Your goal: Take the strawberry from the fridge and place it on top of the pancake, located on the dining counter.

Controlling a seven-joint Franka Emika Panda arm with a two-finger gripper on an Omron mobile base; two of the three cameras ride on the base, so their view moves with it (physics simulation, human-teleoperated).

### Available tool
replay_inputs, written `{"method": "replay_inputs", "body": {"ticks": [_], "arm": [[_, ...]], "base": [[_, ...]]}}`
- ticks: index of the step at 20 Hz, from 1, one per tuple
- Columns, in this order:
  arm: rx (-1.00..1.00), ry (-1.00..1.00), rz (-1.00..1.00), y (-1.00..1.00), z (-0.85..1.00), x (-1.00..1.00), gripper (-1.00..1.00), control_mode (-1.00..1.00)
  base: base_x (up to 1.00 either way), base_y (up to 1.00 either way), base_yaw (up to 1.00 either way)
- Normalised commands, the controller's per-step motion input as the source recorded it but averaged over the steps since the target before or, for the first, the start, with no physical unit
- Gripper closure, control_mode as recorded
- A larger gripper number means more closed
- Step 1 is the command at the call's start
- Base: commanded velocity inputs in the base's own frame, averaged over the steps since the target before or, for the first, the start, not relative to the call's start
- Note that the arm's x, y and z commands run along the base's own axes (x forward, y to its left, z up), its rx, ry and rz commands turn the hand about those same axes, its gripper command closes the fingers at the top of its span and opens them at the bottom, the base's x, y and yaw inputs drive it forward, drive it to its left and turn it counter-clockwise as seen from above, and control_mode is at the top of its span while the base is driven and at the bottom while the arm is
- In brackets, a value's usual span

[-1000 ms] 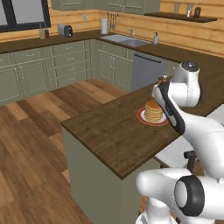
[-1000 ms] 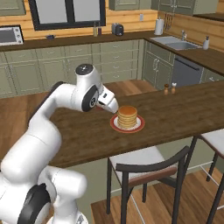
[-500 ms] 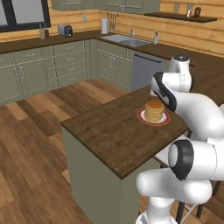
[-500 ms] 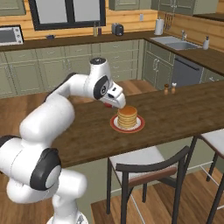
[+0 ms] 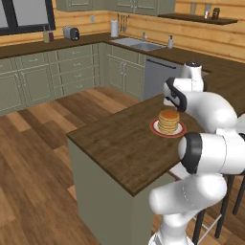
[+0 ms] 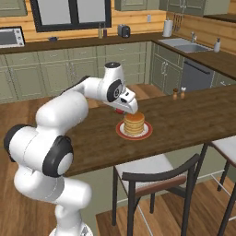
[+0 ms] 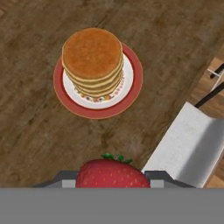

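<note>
End effector clamped on the strawberry, green cap facing out, held above the worktop. Pancake stack sits on a red-rimmed plate just ahead, top bare. Chair seat at the worktop edge alongside.

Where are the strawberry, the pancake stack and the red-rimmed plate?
strawberry [image 7: 113, 174], hand view, middle of its red flesh
pancake stack [image 7: 92, 50], hand view, top pancake's centre
red-rimmed plate [image 7: 135, 81], hand view, bare red rim
</note>
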Motion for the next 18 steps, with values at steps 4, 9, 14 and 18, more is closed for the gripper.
{"method": "replay_inputs", "body": {"ticks": [4,9,14,18], "arm": [[0.04,0.02,0.00,-0.18,-0.17,0.33,1.00,-1.00],[0.06,0.01,0.00,-0.12,-0.09,0.27,1.00,-1.00],[0.04,0.03,0.00,-0.03,-0.17,0.34,1.00,-1.00],[0.01,0.03,0.00,-0.02,-0.23,0.32,1.00,-1.00]], "base": [[0.00,0.00,0.00],[0.00,0.00,0.00],[0.00,0.00,0.00],[0.00,0.00,0.00]]}}
